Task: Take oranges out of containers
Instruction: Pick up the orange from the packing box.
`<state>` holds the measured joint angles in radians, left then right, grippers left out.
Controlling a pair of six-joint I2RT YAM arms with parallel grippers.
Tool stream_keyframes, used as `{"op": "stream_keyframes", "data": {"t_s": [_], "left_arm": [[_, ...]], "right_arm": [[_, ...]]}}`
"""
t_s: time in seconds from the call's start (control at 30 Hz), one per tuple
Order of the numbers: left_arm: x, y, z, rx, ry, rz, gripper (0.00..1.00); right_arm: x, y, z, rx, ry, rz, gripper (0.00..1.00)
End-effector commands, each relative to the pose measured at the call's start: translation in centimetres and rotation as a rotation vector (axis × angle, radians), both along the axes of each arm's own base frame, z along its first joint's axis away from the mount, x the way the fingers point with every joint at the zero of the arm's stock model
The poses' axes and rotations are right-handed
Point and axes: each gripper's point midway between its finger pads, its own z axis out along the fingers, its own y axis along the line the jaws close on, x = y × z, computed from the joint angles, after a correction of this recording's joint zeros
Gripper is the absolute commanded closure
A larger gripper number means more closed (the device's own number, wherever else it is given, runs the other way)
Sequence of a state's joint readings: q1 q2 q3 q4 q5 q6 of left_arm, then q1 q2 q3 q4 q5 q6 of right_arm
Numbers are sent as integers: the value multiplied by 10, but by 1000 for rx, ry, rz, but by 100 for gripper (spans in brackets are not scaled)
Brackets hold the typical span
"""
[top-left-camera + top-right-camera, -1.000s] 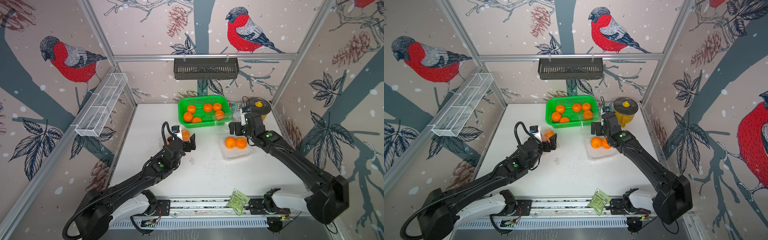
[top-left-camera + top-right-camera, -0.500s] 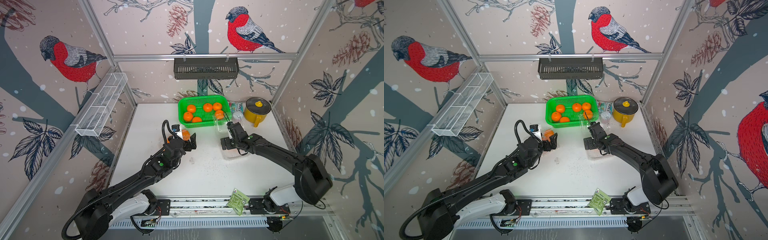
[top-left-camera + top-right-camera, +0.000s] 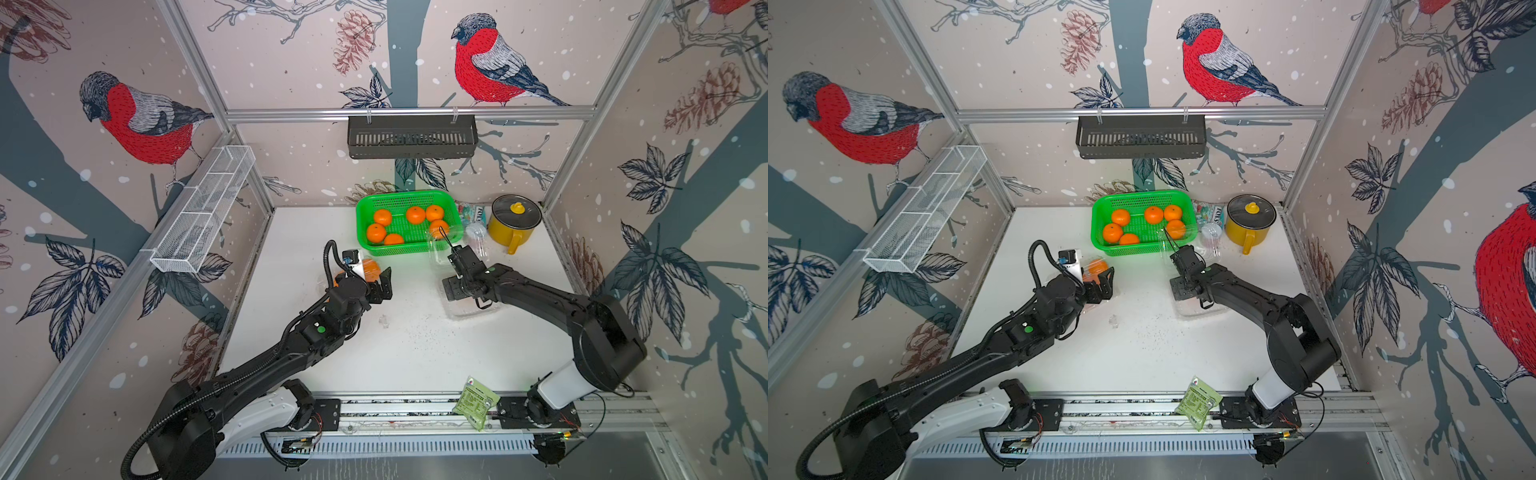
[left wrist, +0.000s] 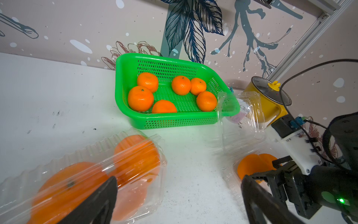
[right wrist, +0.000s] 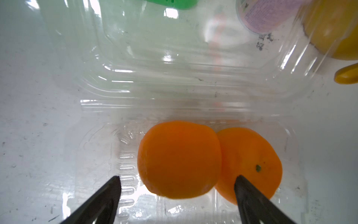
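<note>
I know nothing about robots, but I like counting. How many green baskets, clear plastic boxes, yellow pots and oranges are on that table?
Green basket: 1
Clear plastic boxes: 2
Yellow pot: 1
Oranges: 10 in view, 6 in the basket and 2 showing in each box
Total: 14

Matte black left arm [image 3: 266, 368] and right arm [image 3: 540, 296], white base links [image 3: 259, 415], a green light [image 3: 321, 330] on each, ribbed cable [image 3: 329, 254] looping behind the left hand [image 4: 179, 183].
</note>
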<state>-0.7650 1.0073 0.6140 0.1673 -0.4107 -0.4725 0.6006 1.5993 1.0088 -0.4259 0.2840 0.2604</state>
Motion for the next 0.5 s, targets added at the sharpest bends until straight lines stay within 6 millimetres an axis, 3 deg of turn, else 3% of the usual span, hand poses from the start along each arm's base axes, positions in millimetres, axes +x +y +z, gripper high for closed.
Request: {"op": "stream_keyframes", "data": {"t_s": [0.0, 0.23, 0.47], "left_arm": [[-1, -2, 3, -17, 7, -7, 2], [-2, 2, 4, -14, 1, 4, 2], [-1, 0, 3, -17, 2, 3, 3]], "right_arm": [[5, -6, -4, -60, -5, -5, 9], [12, -8, -18, -115, 1, -4, 11], [13, -14, -20, -184, -16, -21, 27]]}}
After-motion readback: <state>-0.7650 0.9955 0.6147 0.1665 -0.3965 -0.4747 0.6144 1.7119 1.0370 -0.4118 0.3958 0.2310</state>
